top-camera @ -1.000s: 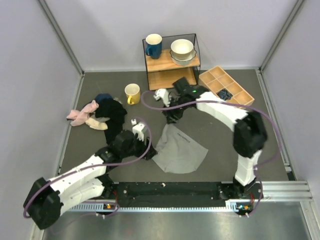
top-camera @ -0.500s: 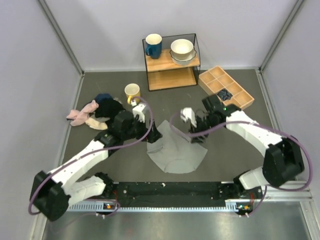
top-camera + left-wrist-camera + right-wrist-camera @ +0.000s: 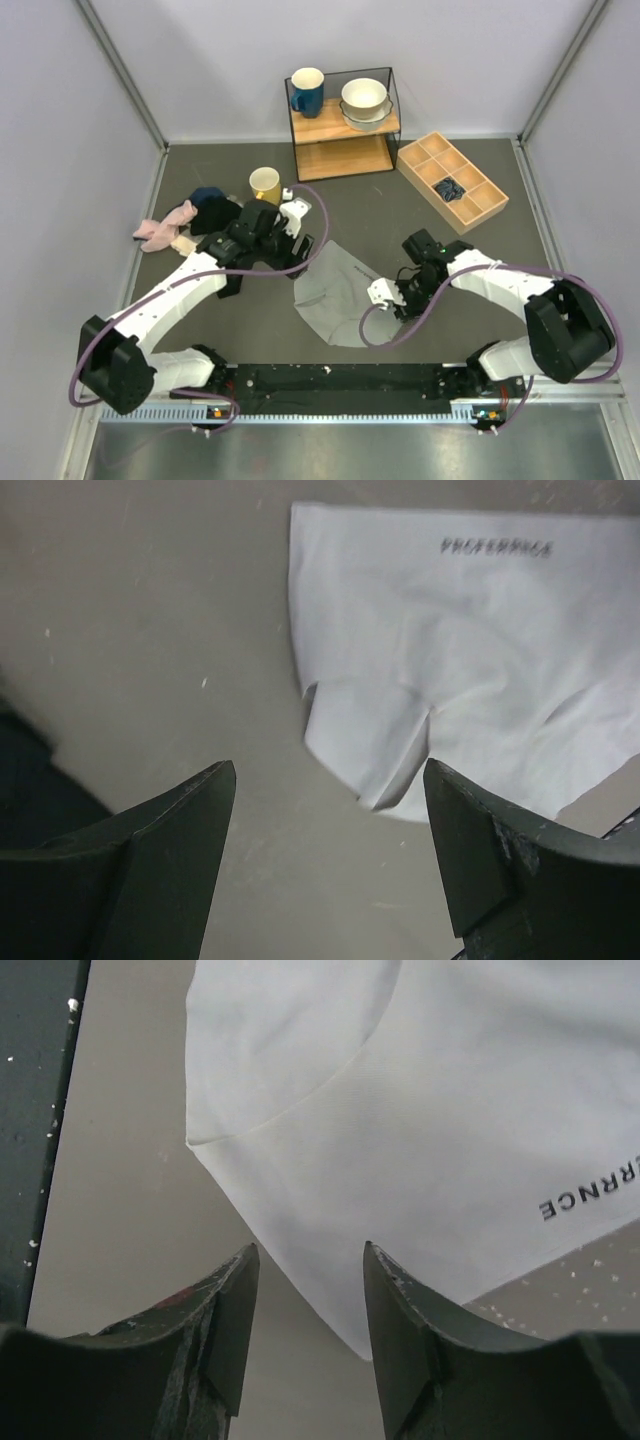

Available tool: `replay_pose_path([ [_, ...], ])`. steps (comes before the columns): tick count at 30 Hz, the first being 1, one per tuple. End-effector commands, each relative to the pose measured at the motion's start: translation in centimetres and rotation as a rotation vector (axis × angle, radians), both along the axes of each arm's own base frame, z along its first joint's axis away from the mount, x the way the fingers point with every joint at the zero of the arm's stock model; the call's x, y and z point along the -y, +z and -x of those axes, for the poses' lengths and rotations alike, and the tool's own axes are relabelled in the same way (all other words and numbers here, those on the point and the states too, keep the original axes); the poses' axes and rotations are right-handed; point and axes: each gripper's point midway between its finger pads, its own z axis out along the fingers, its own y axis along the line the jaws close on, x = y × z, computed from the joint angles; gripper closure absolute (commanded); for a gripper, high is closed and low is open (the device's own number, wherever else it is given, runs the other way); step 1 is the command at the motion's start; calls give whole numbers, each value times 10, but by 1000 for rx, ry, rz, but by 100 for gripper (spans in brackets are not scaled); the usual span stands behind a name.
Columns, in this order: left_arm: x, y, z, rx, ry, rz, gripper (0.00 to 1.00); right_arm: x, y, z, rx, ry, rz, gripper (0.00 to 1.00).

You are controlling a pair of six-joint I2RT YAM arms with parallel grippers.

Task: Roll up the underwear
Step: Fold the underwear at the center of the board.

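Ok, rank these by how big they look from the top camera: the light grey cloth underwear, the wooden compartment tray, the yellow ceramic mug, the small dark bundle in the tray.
1. wooden compartment tray and light grey cloth underwear: about alike, no ranking.
2. yellow ceramic mug.
3. small dark bundle.

The top view looks steeply down on the whole worktop [image 3: 560,235]. Both wrist views sit close above the underwear [image 3: 460,670], sharing it from different sides.
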Motion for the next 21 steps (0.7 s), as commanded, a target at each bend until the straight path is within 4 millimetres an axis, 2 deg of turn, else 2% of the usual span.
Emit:
replay_pose_path([
  [1, -27, -9, 5, 77, 27, -86, 19, -6, -9, 6, 54, 123, 37, 56],
  [2, -34, -15, 5, 78, 45, -109, 18, -5, -11, 7, 53, 127, 52, 58],
  [5, -42, -10, 7, 105, 68, -120, 18, 0, -14, 10, 58, 134, 88, 66],
  [8, -42, -4, 8, 128, 67, -109, 18, 9, -15, 13, 69, 130, 121, 79],
  [9, -42, -5, 8, 126, 66, -109, 18, 15, -15, 17, 55, 127, 142, 87],
  [12, -41, -3, 8, 126, 62, -103, 18, 32, -16, 22, 51, 113, 214, 100],
  [16, -37, -1, 12, 120, 45, -78, 17, 53, -14, 23, 68, 46, 285, 100],
  [20, -23, -6, 19, 73, -12, -29, 16, 61, -10, 26, 61, -10, 284, 100],
  [21, -21, -7, 20, 61, -22, -21, 17, 58, -8, 27, 53, -25, 267, 90],
])
